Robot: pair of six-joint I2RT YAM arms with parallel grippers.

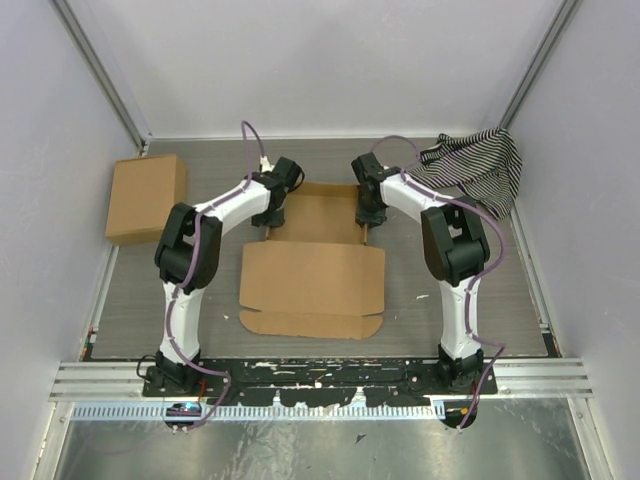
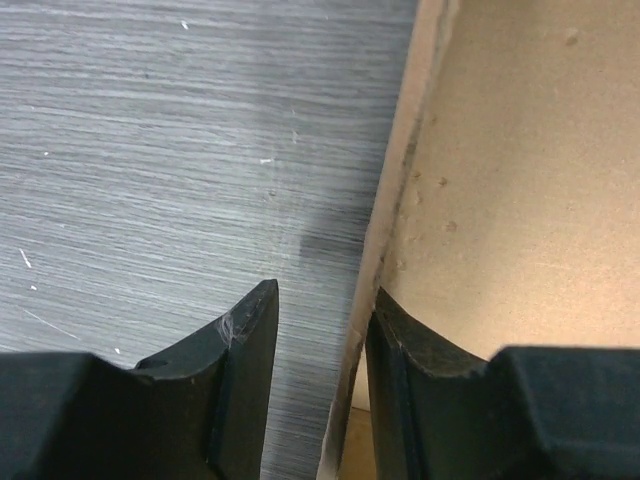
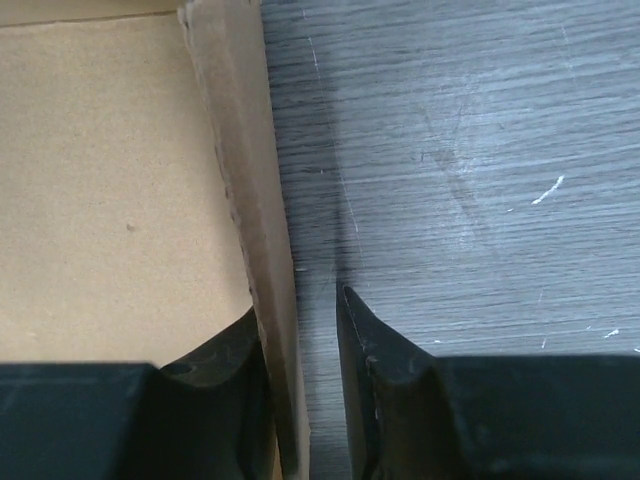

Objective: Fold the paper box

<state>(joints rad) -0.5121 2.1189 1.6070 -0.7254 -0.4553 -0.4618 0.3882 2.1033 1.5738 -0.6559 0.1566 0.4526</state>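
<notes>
box location: I'm seeing the paper box (image 1: 312,270) lying mid-bench (image 1: 410,300), between the two arms. The far half is standing up as a shallow tray and the near half is lying flat toward the bases.
left jaws: sitting half open, straddling the tray's left wall (image 2: 395,200). The inner finger (image 2: 410,340) is touching the card; the outer finger (image 2: 250,340) is hanging clear over bare bench.
right jaws: sitting narrow, straddling the right wall (image 3: 240,150). They are not yet pinching, as I'm seeing a sliver of gap on the outer side.
key relation: each wall is running near-to-far, in line with the slot of its own jaws. The tray floor is lying inward of both.
nearer arm: neither; I'm reading them as mirrored, one per wall.
next move, my guess: closing on both walls together, then working them inward.
</notes>
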